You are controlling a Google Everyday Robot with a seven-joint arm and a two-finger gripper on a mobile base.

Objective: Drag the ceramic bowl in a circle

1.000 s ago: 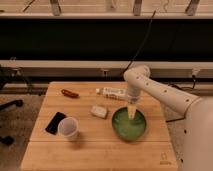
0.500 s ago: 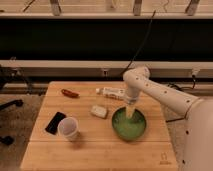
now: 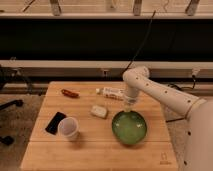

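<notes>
Ceramic bowl (image 3: pixel 129 128), gripper (image 3: pixel 128 108) at its far rim

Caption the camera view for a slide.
End effector at far rim of the green ceramic bowl on a wooden table.

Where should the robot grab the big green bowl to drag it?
Probably the rim, coming straight down from above. The green bowl is wide, shallow and upright, likely too broad to span. The gripper hangs at its far edge.

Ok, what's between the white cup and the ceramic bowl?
Only bare tabletop, in the camera view, between white cup and ceramic bowl. The pincer sits at the bowl's far rim.
</notes>
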